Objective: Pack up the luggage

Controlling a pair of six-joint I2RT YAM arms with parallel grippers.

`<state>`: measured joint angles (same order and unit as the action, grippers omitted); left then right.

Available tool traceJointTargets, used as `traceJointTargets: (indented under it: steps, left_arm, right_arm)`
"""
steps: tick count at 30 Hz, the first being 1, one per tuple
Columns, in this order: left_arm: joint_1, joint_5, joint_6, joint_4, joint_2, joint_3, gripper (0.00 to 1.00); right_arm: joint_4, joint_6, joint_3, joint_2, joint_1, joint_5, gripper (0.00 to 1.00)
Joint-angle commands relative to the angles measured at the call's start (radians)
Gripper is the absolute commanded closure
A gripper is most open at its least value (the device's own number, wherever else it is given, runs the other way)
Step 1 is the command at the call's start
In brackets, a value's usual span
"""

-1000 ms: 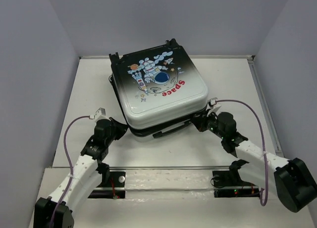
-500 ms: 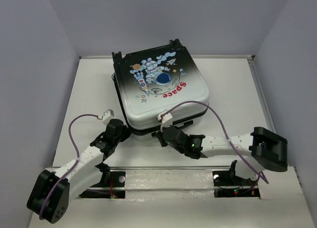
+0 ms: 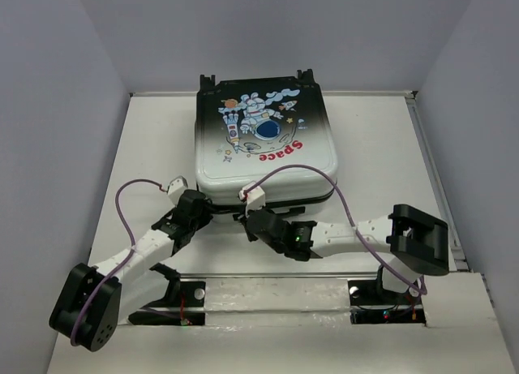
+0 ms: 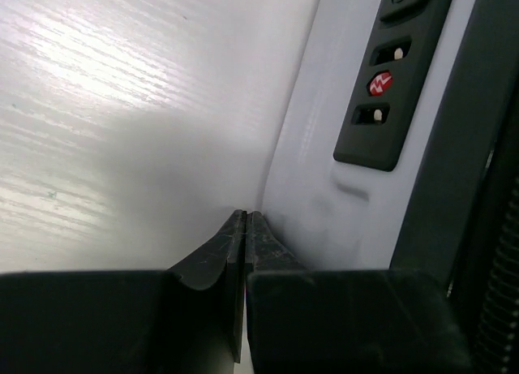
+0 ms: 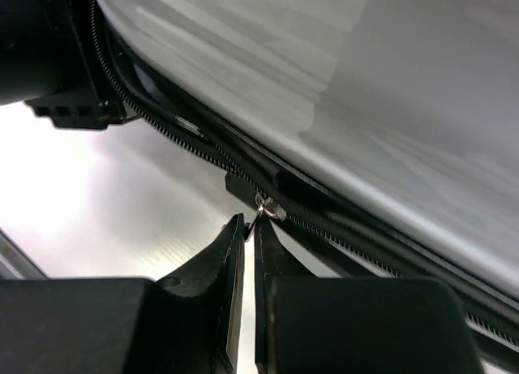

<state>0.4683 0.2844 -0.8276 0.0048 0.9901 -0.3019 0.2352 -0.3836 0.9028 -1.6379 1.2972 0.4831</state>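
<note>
Ideally the right hand [image 5: 249,221], pinching the zipper pull [image 5: 268,209], follows the luggage [image 3: 261,143] seam while the pressed-together left hand [image 4: 246,216] braces.

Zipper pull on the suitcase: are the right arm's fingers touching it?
Touching. The right wrist view shows the right fingers pinched shut on the zipper pull, no gap.

A white table [image 3: 381,139] with a raised rim sits between plain grey walls [image 3: 73,82].
</note>
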Motion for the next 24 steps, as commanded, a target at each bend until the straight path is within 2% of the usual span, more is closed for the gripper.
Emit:
traceJointTargets:
  steps: [1,3,4,7,9,11,12,16,17,18,20,23,24]
  left_arm:
    - [0.053,-0.209,-0.024,0.351,-0.002,-0.109,0.88]
    - [0.053,-0.194,-0.013,0.337,-0.024,-0.108,0.88]
    - [0.053,-0.185,-0.011,0.333,-0.034,-0.106,0.88]
    - [0.053,-0.192,-0.008,0.33,-0.033,-0.105,0.88]
    - [0.053,-0.198,-0.01,0.334,-0.027,-0.103,0.88]
    - [0.052,-0.217,-0.018,0.351,-0.021,-0.103,0.88]
    - [0.053,-0.217,-0.019,0.354,-0.018,-0.105,0.88]
    - [0.053,-0.249,-0.021,0.379,-0.005,-0.123,0.88]
    - [0.053,-0.252,-0.021,0.38,-0.004,-0.128,0.88]
    - [0.053,-0.243,-0.012,0.357,-0.008,-0.138,0.88]
    - [0.049,-0.214,0.02,0.313,-0.054,-0.154,0.88]
    - [0.024,-0.139,0.062,0.189,-0.169,-0.206,0.8]
    - [-0.002,-0.13,0.083,0.158,-0.195,-0.256,0.72]
  right_arm:
    - [0.066,-0.047,-0.002,0.123,0.143,-0.244,0.93]
    - [-0.026,-0.069,-0.025,0.206,0.143,-0.105,0.93]
    - [-0.137,-0.083,-0.025,0.229,0.133,-0.065,0.93]
    - [-0.267,-0.058,-0.025,0.298,0.105,0.04,0.93]
    - [-0.283,-0.037,-0.01,0.306,0.093,0.025,0.93]
    - [-0.26,-0.02,0.048,0.256,0.093,-0.12,0.93]
    - [-0.26,-0.026,0.068,0.225,0.093,-0.121,0.93]
    - [-0.084,-0.073,0.143,0.047,0.154,-0.299,0.93]
    - [-0.077,-0.067,0.168,0.018,0.166,-0.301,0.93]
    - [-0.118,-0.057,0.214,-0.012,0.178,-0.229,0.93]
    - [-0.16,-0.058,0.213,0.015,0.178,-0.152,0.93]
    - [-0.229,-0.07,0.107,0.188,0.133,-0.06,0.93]
    - [-0.232,-0.083,0.073,0.24,0.06,-0.067,0.93]
